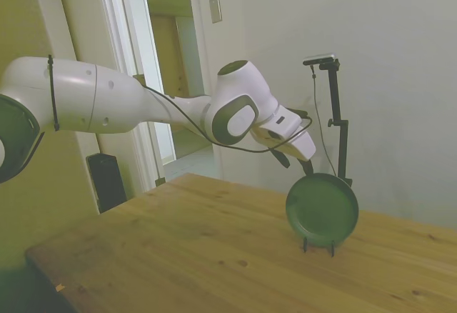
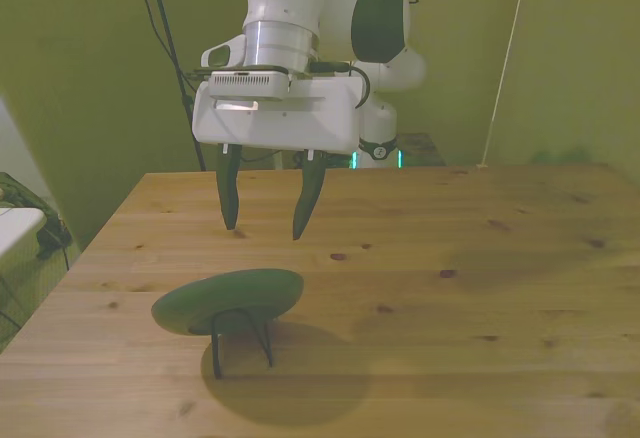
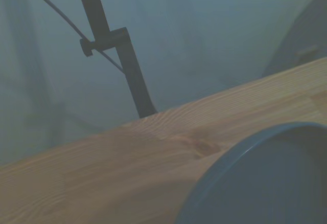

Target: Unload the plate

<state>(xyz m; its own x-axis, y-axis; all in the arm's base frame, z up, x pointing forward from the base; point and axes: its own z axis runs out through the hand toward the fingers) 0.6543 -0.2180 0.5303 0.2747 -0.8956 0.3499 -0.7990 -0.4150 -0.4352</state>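
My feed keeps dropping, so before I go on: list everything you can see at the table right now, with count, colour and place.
plate: one, dark green, standing on edge in the wire stand, near the table's edge at the front view's left.
wire stand: one, thin black, on the table under the plate, holding it up.
table: one, light wood, carrying the stand and plate.
speaker-like box: one, black, on the floor by the doorway behind the table.
gripper: one, white body with dark fingers, open, above the plate's upper rim, not touching it.
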